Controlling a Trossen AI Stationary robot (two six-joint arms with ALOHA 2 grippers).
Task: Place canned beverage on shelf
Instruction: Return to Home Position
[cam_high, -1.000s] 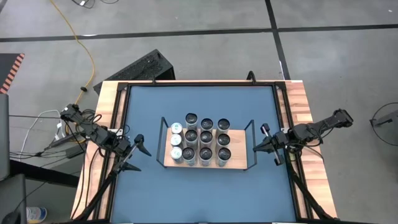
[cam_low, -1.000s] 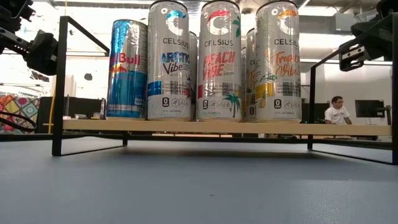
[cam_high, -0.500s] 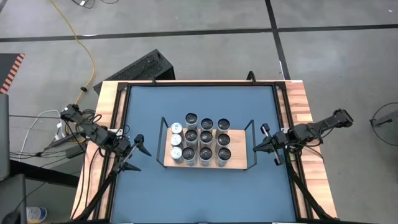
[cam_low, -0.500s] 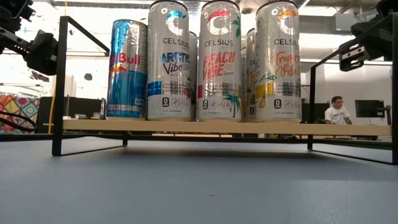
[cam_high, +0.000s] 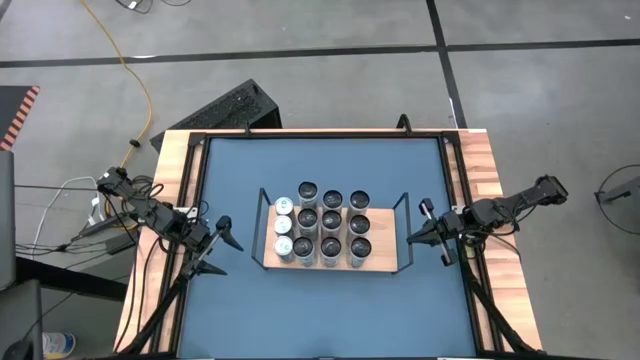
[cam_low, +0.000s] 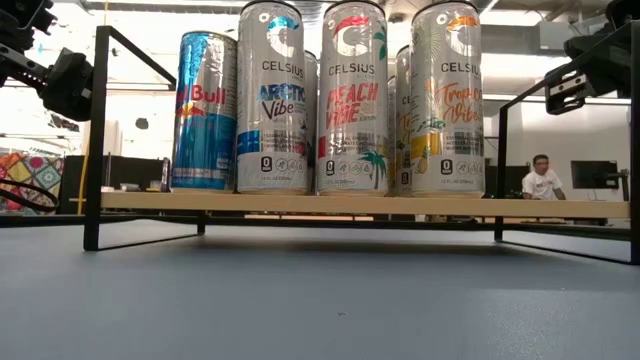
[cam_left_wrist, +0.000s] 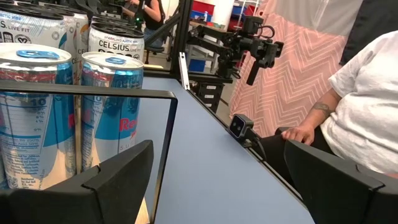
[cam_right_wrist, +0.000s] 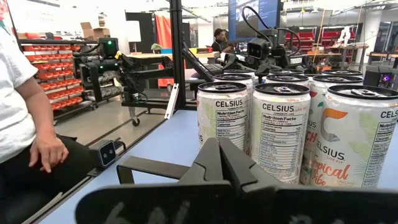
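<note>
Cans (cam_high: 331, 235) on shelf (cam_high: 386, 242), left gripper (cam_high: 230, 258), right gripper (cam_high: 411, 240) flanking, person (cam_left_wrist: 367, 124) in wrist views

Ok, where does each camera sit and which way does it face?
High: overhead, straight down on the shelf; left hand and right hand flank it.
Low: table level, facing the cans side-on; arms in upper corners.
Left wrist: past its open fingers toward the Red Bull cans.
Right wrist: past its shut fingers toward the Celsius cans.
Both wrist views share the seated person.
</note>
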